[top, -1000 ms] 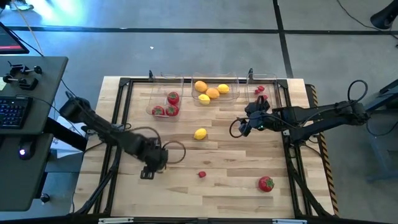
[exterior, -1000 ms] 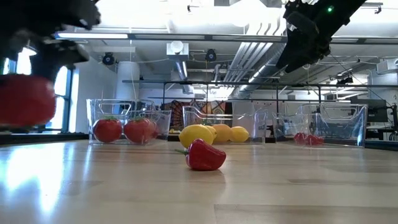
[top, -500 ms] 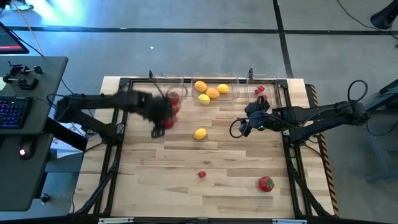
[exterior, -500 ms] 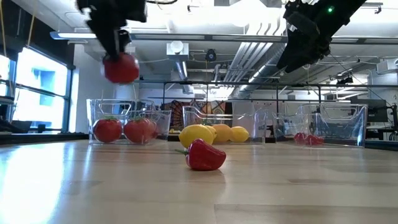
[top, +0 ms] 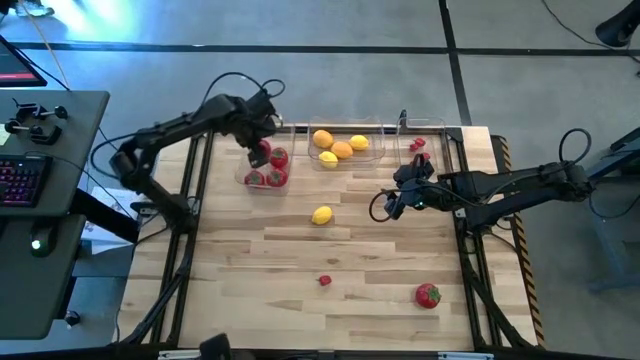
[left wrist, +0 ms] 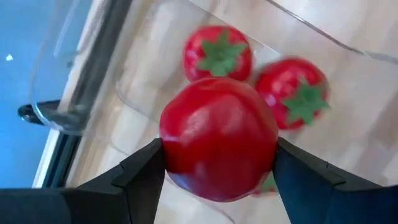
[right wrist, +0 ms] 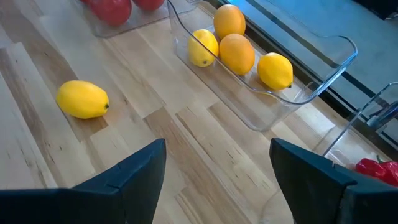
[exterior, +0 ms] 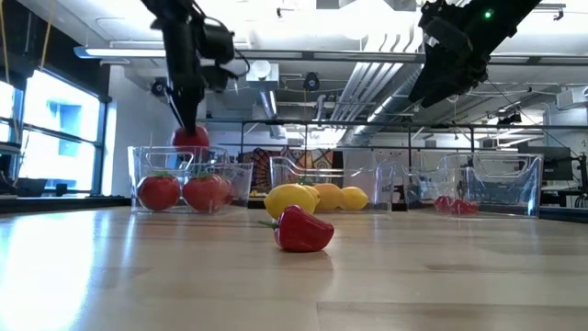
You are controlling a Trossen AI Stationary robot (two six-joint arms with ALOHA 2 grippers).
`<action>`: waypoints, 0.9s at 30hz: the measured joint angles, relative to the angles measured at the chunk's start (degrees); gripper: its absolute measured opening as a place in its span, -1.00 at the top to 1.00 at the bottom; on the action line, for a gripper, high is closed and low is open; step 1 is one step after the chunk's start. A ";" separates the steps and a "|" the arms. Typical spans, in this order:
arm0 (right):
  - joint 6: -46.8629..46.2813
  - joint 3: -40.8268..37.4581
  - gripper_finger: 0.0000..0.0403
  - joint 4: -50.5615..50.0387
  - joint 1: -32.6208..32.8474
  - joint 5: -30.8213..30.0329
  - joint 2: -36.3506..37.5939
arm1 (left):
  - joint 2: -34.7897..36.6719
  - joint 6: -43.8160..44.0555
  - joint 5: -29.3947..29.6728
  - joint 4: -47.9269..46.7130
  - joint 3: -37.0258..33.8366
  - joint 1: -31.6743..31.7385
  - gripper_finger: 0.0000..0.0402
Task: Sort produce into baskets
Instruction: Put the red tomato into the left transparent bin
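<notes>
I held a tomato in the left gripper, fingers clamped on its sides | directly beneath it sat the left bin with tomatoes inside | right gripper hung wide and empty, lemon ahead, citrus bin beyond

Left pincer clamped, arm outstretched; right pincer agape, aloft
</notes>
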State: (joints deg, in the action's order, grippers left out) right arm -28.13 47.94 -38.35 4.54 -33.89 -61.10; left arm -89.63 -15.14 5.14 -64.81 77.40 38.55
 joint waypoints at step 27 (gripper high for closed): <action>1.15 -0.01 -0.38 -0.02 0.00 0.01 0.00 | -13.36 0.46 0.37 1.72 1.26 5.48 -0.22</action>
State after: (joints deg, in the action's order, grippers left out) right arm -26.98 47.94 -38.37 4.54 -33.88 -61.10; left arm -102.99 -14.68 5.51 -63.09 78.65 44.03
